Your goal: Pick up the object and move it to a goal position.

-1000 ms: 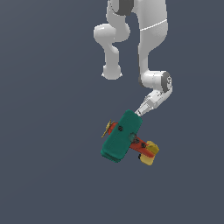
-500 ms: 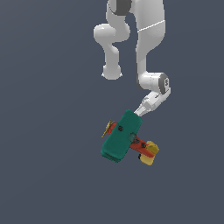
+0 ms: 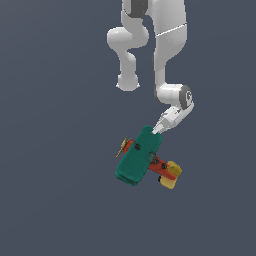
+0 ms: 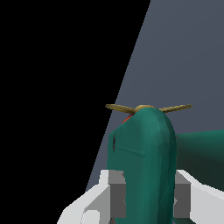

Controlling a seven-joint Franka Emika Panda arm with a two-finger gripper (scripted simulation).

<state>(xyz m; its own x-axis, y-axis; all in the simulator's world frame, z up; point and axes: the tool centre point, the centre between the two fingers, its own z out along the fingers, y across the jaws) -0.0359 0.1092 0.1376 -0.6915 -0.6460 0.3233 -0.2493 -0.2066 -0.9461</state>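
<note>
Looks like the grasp step: the gripper (image 4: pixel 146 199) straddles one end of the teal wing of the toy biplane (image 3: pixel 141 159), so the job now is to seat that pinch properly before any lift. From where I stand, the way to do it well: squeeze flat on the wing's two broad faces, not on the rounded edge, and get the pads as deep onto the wing as they will go, since the hold is at a wing end and the red body, tail and wheels all hang off to one side. That off-centre load will likely try to twist the plane in the grip, so I'd lift slowly and watch for rotation before heading for the goal; no goal marker shows in either view, so I can't say which way that is. Gripper state: the wrist view shows one finger (image 4: pixel 117 194) on each side of the wing, spread only as wide as the wing is thick, both pads apparently touching the teal surface. It reads as pinching the wing, though how hard I can't tell. The plane sits below the arm's wrist in the exterior view, wing end up toward the hand, yellow propeller (image 3: pixel 122 148) toward the exterior view's left, yellow tail (image 3: pixel 171 176) toward its right. Whether the wheels are on the floor or just off it, I can't tell.
</note>
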